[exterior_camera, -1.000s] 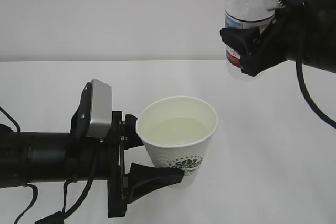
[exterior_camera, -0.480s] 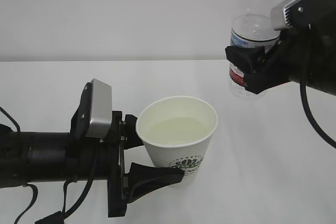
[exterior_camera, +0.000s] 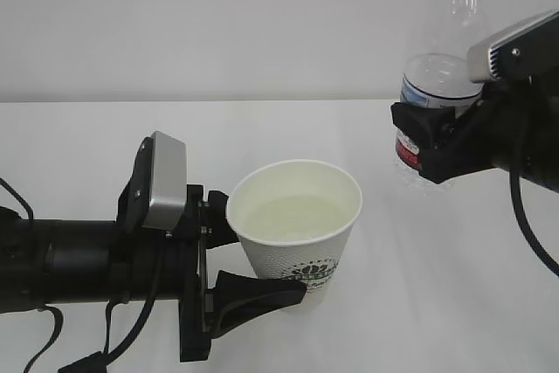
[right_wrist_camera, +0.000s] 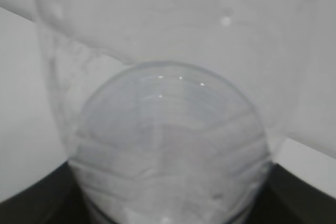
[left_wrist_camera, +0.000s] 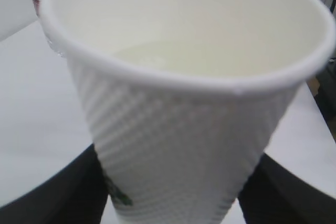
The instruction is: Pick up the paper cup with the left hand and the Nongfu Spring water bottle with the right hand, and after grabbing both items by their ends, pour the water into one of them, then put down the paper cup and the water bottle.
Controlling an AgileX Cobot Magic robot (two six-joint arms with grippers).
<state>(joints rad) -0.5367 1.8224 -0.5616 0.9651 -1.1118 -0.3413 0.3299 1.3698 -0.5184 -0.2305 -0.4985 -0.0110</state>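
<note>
white tabletop [exterior_camera: 105, 141], wide bare margin between paper cup [exterior_camera: 297, 238] and bottle [exterior_camera: 432, 85]

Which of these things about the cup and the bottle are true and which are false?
1. The paper cup has water in it. True.
2. The water bottle lies flat on the table. False: it stands nearly upright, neck up, and its base is clear of the table.
3. The left pincer holds the cup by its lower part. True.
4. The bottle's mouth is tipped over the cup. False: the bottle is off to the right of the cup, with its mouth pointing up.
5. The right pincer holds the bottle around its label. True.
6. The cup has a lid on. False: its top is open.
</note>
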